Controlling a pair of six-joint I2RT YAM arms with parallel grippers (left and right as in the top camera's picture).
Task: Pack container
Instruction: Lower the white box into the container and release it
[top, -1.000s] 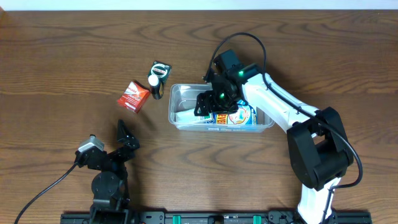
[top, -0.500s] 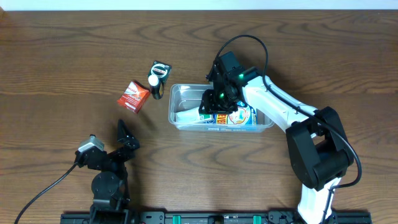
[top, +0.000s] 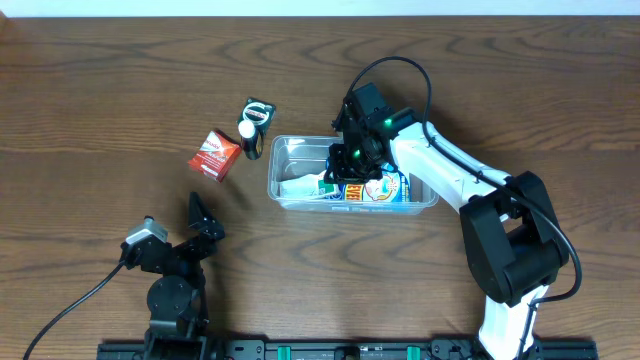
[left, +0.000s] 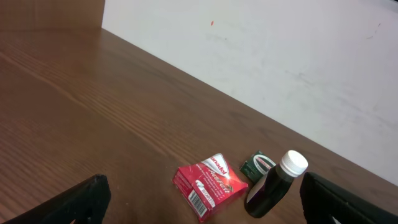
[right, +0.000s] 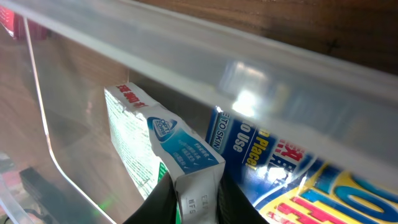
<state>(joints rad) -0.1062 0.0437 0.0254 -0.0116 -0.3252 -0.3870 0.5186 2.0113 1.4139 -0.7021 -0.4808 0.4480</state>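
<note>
The clear plastic container (top: 290, 142) sits mid-table. Inside it lie a white-and-blue box (top: 303, 187) and a blue, yellow-printed package (top: 388, 188). My right gripper (top: 346, 170) reaches down into the container and is shut on the end of the white-and-blue box (right: 177, 152); its dark fingers (right: 158, 202) press both sides of that box, beside the blue package (right: 280, 177) and under the container rim (right: 186, 43). My left gripper (top: 203, 228) stands open near the table's front, its fingers (left: 84, 198) wide apart and holding nothing.
Left of the container lie a red box (top: 214, 154) (left: 210, 185), a dark bottle with a white cap (top: 250, 138) (left: 277, 183) and a small green packet (top: 260, 108) (left: 258, 165). The right arm's cable arcs over the container's far side.
The right gripper's fingers have closed on the white-and-blue box inside the container, and the container has shifted slightly left. The left arm has not moved.
</note>
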